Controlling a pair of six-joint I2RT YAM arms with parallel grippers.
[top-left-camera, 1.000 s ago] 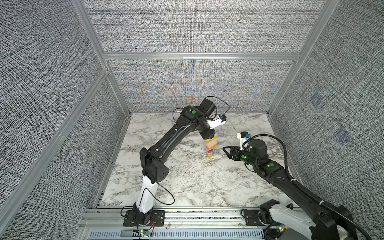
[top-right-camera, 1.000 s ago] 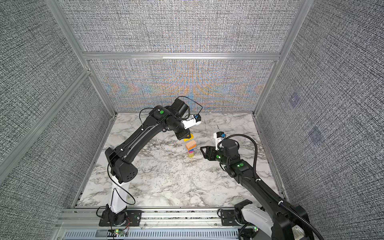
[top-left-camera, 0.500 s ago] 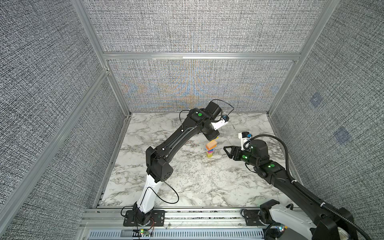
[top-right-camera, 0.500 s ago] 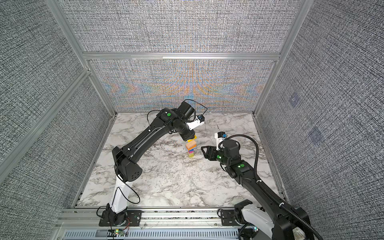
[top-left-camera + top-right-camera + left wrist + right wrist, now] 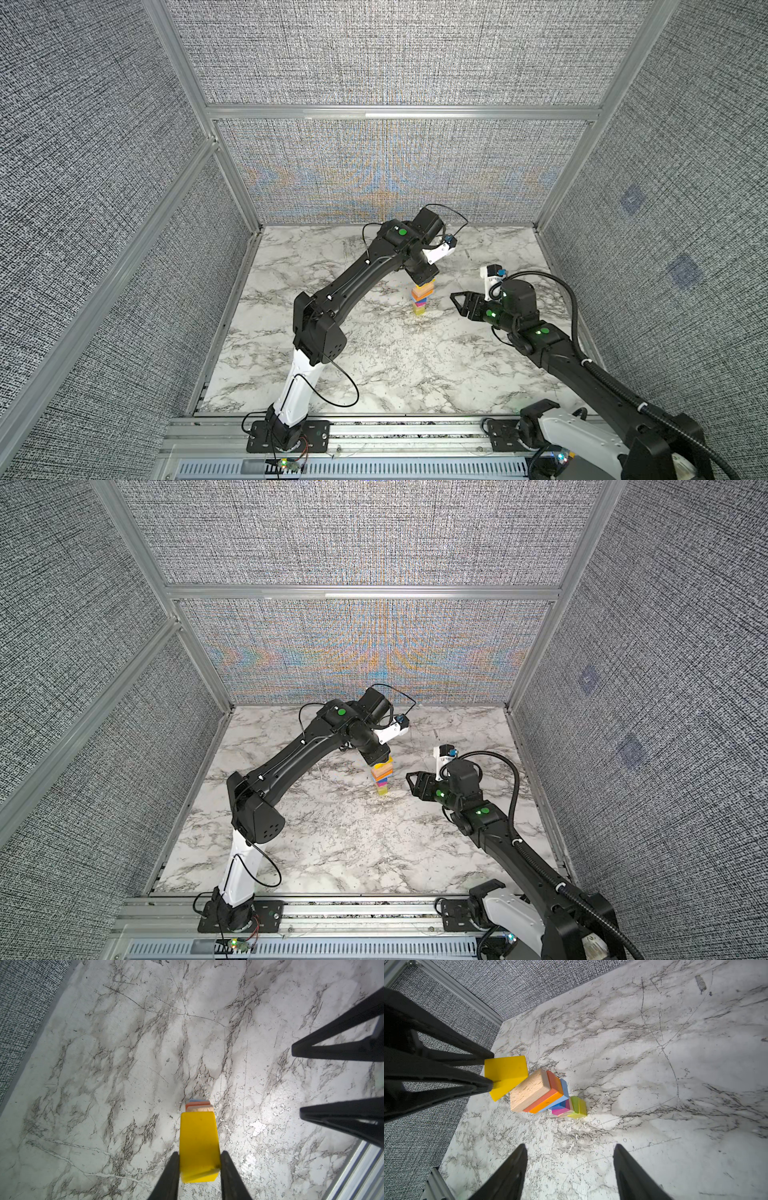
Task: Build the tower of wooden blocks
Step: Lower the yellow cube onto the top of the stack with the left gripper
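The tower (image 5: 422, 300) (image 5: 381, 780) stands mid-table in both top views. In the right wrist view it shows a lime base (image 5: 578, 1105), a magenta cube (image 5: 560, 1110), a blue slab (image 5: 564, 1088), an orange slab (image 5: 548, 1099) and a plain plank (image 5: 529, 1091) on top. My left gripper (image 5: 200, 1152) (image 5: 491, 1070) is shut on the yellow wedge (image 5: 198, 1138) (image 5: 506, 1070), just over the plank; whether they touch I cannot tell. My right gripper (image 5: 571, 1146) (image 5: 457, 305) stands open and empty, just right of the tower.
The marble table (image 5: 374, 365) is walled by grey fabric panels on three sides, with a metal rail (image 5: 374, 428) along the front. The left arm's elbow (image 5: 318, 328) hangs over the table's left half.
The left arm has come down a little, keeping the yellow wedge over the tower top. The right arm has not moved.
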